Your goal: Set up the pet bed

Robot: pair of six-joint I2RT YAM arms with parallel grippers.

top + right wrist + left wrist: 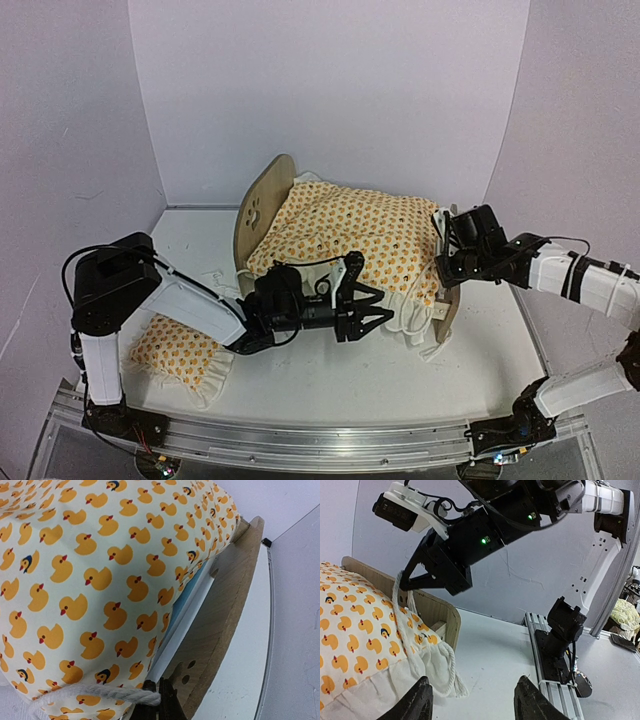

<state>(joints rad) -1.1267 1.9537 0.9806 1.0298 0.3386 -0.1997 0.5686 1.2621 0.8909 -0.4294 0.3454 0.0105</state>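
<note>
- The right end effector (159, 699) has its fingers closed tight on the white rope trim (100, 695) at the edge of the duck-print blanket (90, 580).
- Just beside those fingers is the plywood footboard (220, 630) with its paw cutouts. A strip of blue mattress (179, 604) shows between the board and the blanket.
- The left end effector (383, 308) is partly open with nothing between its fingers (417, 702). It hovers over bare desk (330, 385), close to the blanket's white ruffle.
- From the left wrist view, the blanket's hanging corner is just ahead and to the left of the open fingers. The right end effector pinches the rope above it.
- The pet bed (262, 205) stands on the desk beyond the left end effector. Its rounded headboard (275, 180) is at the end far from the right end effector, and the blanket covers most of the bed.
- A matching pillow (170, 350) lies on the desk behind the left end effector, near that arm's base and well apart from the bed.
</note>
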